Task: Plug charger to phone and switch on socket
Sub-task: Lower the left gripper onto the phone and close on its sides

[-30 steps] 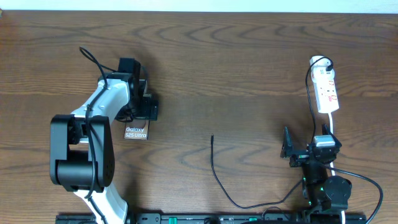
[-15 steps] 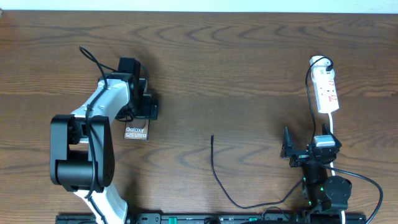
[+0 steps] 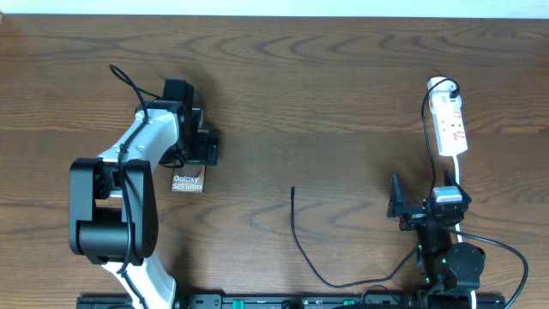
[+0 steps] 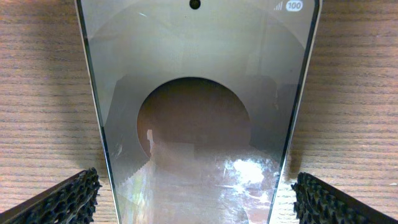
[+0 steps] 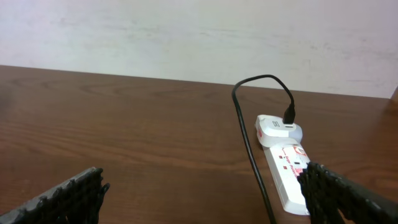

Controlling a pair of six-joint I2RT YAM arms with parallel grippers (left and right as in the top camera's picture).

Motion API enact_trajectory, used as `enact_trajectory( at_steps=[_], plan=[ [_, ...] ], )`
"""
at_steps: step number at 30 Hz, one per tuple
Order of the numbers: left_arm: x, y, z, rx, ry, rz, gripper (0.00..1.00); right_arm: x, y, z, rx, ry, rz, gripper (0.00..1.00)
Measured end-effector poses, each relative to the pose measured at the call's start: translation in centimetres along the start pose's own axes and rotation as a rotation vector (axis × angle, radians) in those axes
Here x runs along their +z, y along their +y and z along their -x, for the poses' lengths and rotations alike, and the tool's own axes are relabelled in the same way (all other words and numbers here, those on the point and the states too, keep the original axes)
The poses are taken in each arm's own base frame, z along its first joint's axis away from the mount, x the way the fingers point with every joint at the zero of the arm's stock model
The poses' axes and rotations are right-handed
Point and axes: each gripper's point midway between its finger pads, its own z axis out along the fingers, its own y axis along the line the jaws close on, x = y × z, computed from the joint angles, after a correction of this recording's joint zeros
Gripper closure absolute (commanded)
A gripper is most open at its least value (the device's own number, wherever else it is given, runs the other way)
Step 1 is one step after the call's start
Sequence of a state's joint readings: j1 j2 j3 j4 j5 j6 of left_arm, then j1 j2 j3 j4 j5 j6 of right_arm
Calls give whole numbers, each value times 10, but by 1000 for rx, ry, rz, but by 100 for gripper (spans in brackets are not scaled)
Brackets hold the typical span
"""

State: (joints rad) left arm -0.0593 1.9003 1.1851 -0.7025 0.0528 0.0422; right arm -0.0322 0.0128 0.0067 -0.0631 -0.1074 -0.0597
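The phone (image 3: pixel 187 182), a dark slab with white "Galaxy S25 Ultra" lettering, lies flat on the table at the left; its far part is hidden under my left gripper (image 3: pixel 190 161). In the left wrist view the phone (image 4: pixel 199 124) fills the space between the two open fingers (image 4: pixel 199 199), with a small gap on each side. The charger cable (image 3: pixel 293 221) lies loose at the centre front, its plug tip (image 3: pixel 292 189) pointing away from me. The white socket strip (image 3: pixel 451 124) lies at the far right. My right gripper (image 3: pixel 427 204) is open and empty, just in front of the strip (image 5: pixel 289 171).
A white round plug (image 5: pixel 278 129) with a black cord (image 5: pixel 245 130) sits at the strip's far end; the cord runs back along the strip's left side towards the right arm. The table's back edge meets a pale wall.
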Motion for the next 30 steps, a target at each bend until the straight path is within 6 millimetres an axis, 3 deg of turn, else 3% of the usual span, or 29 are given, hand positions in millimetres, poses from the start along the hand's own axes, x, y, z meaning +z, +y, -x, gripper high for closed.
enact_trajectory(
  at_steps=[30],
  plan=[
    [6,-2,1,7,-23,-9,2,0,0,0,0,0,0,1]
  ],
)
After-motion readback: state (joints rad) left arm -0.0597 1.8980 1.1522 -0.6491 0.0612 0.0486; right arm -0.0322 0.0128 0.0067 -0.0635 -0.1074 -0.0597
